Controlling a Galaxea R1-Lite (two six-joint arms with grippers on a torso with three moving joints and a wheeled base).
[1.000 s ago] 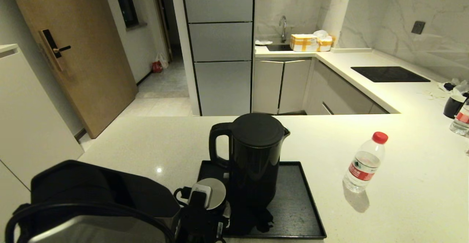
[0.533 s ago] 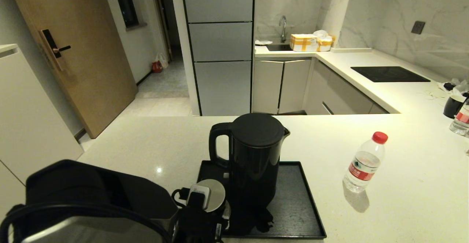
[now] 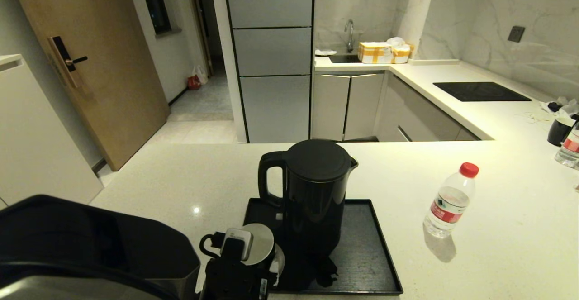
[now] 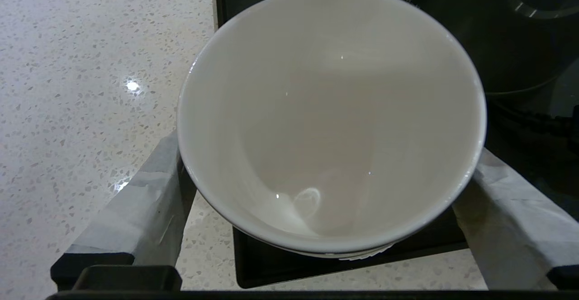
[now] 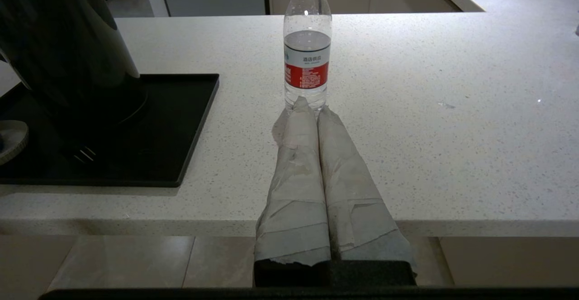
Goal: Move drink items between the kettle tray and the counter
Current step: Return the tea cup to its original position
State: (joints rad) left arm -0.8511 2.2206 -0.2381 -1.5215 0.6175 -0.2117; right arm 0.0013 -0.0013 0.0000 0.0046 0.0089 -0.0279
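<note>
The black kettle (image 3: 312,191) stands on the black kettle tray (image 3: 362,254). At the tray's near left corner sits the small black cup (image 3: 262,241), white inside (image 4: 330,119). My left gripper (image 4: 328,148) hangs over it, open, with its taped fingers (image 4: 149,200) spread wide down both sides of the cup. Whether they touch it I cannot tell. The red-capped water bottle (image 3: 450,202) stands on the counter (image 3: 181,187) to the right of the tray. My right gripper (image 5: 310,105) is shut and empty, parked off the counter's front edge and pointing at the bottle (image 5: 307,60).
A pale ridged edge (image 4: 366,257) shows under the cup. Another dark cup (image 3: 560,131) and bottle (image 3: 571,148) stand at the far right. A black cooktop (image 3: 481,91) lies in the back counter, and a box (image 3: 375,52) sits by the sink.
In the head view my left arm's casing has swung lower and to the left, and the wrist over the cup has shifted slightly left. Kettle, tray and bottle have not moved.
</note>
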